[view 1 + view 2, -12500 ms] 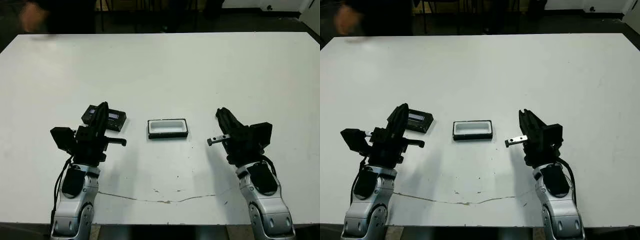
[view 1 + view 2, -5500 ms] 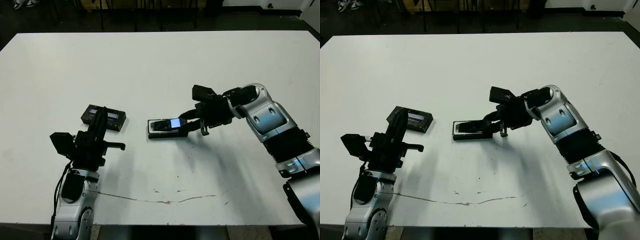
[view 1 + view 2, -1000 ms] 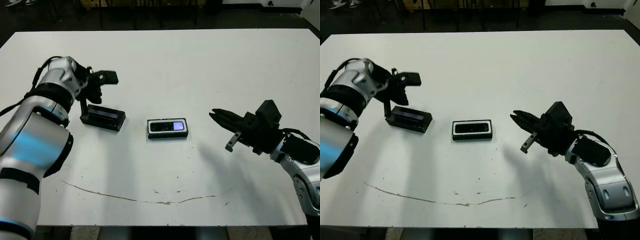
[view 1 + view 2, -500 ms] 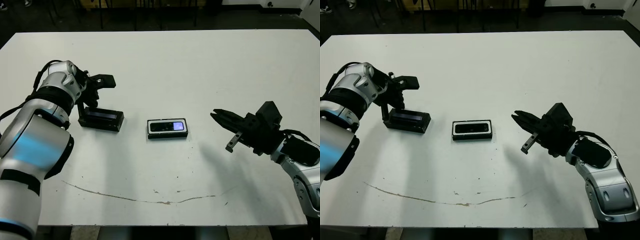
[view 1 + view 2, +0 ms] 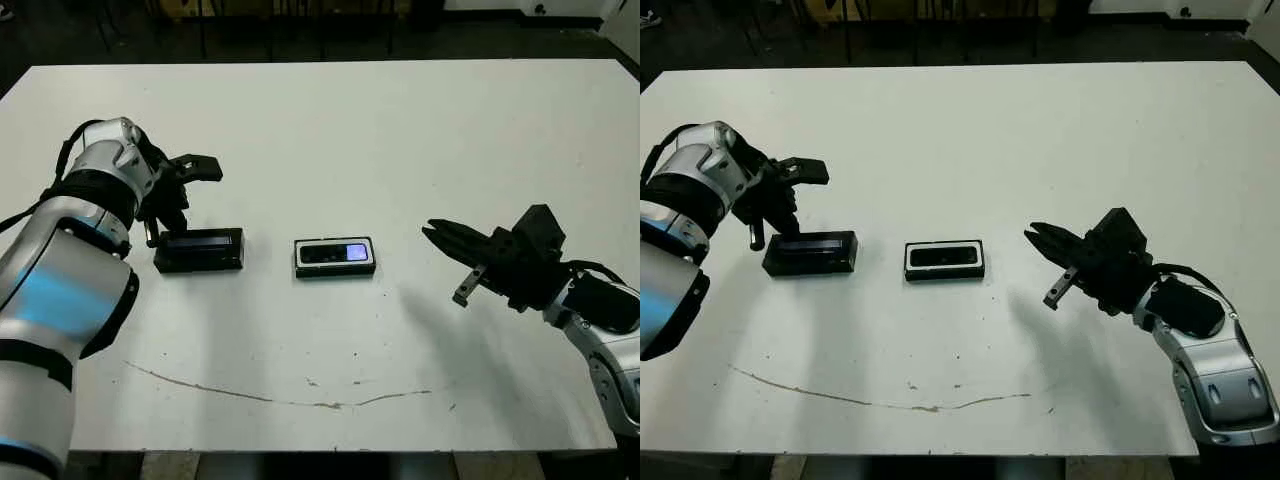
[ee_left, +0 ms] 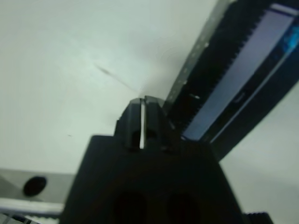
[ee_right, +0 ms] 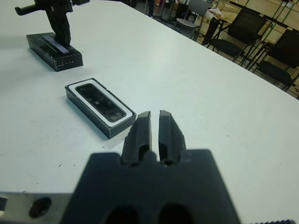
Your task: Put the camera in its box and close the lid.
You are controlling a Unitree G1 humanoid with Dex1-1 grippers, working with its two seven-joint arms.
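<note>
Head camera views: The box [image 5: 336,257] lies flat near the centre of the white worktop [image 5: 330,130], with the camera [image 5: 335,252] seated inside it, shiny patch facing up. The lid [image 5: 199,250] lies on the worktop to the left of the box, apart from it. The left gripper [image 5: 160,225] is lowered at the lid's far left end; its fingers are shut together, pointing down. The right gripper [image 5: 436,234] hangs above the worktop well to the right of the box, holding nothing.

Left wrist view: The left gripper's fingers [image 6: 150,122] are clenched, with only a thin slit between them. The lid [image 6: 247,79] lies just beside the fingertips; actual contact cannot be confirmed.

Right wrist view: The right gripper's fingers [image 7: 167,130] stand almost together, empty, with a narrow gap. The box [image 7: 100,113] with the camera [image 7: 100,102] inside lies ahead of them. The lid [image 7: 53,52] and the left gripper [image 7: 62,31] lie beyond it.
</note>
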